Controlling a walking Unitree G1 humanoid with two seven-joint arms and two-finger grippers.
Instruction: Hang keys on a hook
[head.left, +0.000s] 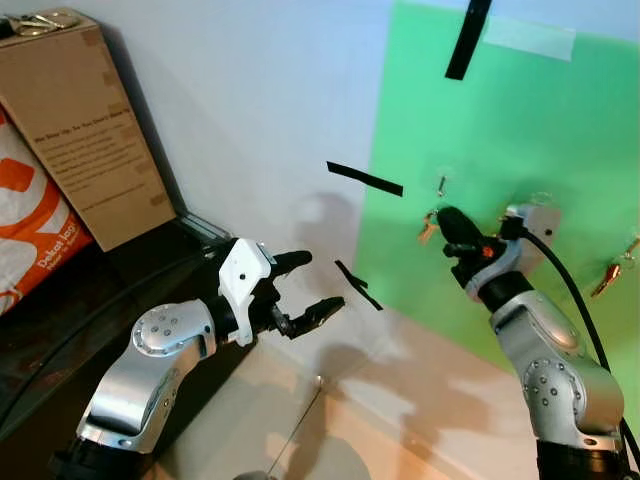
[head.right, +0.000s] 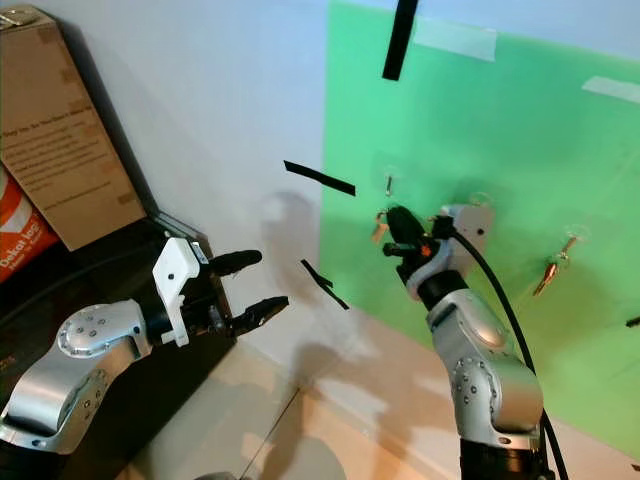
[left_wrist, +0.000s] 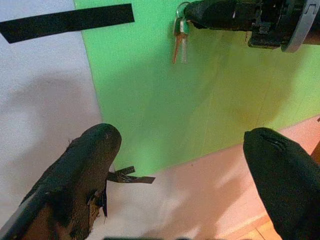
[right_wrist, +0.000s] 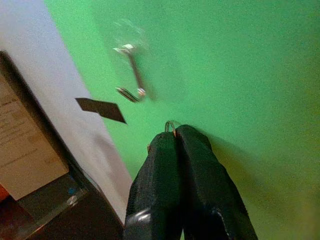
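A small bunch of keys (head.left: 428, 226) hangs from the tips of my right gripper (head.left: 446, 221), which is shut on the key ring (right_wrist: 170, 125). The gripper is held up against the green board (head.left: 500, 130). A small clear hook (head.left: 441, 185) sits on the board just above the keys; it is bare in the right wrist view (right_wrist: 131, 65). The keys (left_wrist: 180, 37) dangle free in the left wrist view. My left gripper (head.left: 305, 285) is open with nothing between its fingers, held low and to the left, away from the board.
Another hook at the board's right holds a copper-coloured key (head.left: 612, 275). Black tape strips (head.left: 365, 179) are stuck on the white wall. A cardboard box (head.left: 85, 130) and an orange bag (head.left: 30, 230) stand on a dark cabinet (head.left: 120, 290) at the left.
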